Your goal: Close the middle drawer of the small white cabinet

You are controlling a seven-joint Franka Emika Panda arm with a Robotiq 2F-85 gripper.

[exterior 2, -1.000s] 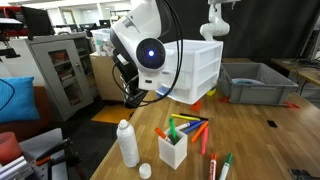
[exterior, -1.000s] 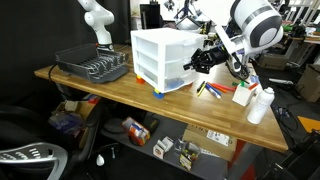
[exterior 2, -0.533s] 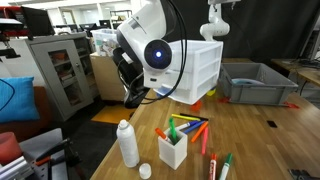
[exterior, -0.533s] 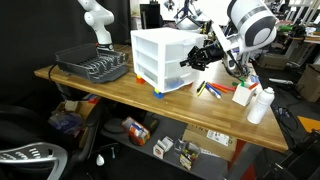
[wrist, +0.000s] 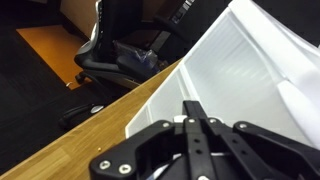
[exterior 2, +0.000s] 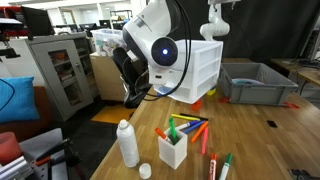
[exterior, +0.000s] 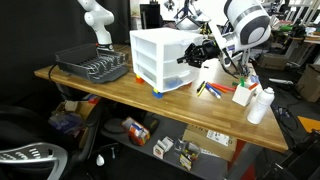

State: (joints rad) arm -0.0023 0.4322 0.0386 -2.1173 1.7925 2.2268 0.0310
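The small white cabinet [exterior: 152,55] stands on the wooden table [exterior: 120,92] and shows in both exterior views [exterior 2: 203,68]. Its middle drawer [exterior: 172,59] sits close to flush with the drawers above and below. My gripper [exterior: 187,58] is shut and empty, with its fingertips against that drawer's front. In the wrist view the closed fingers [wrist: 193,108] point at the cabinet's white plastic [wrist: 262,62]. In an exterior view the arm's wrist [exterior 2: 160,55] hides the drawer fronts.
A dark wire dish rack [exterior: 95,65] stands beside the cabinet [exterior 2: 255,82]. A white bottle [exterior: 260,105] [exterior 2: 127,143], a pen cup [exterior: 243,92] [exterior 2: 173,150] and loose markers [exterior: 212,90] [exterior 2: 190,128] lie near the arm. An office chair [wrist: 130,55] stands beyond the table edge.
My gripper has moved toward the cabinet front, and the middle drawer has slid inward with it.
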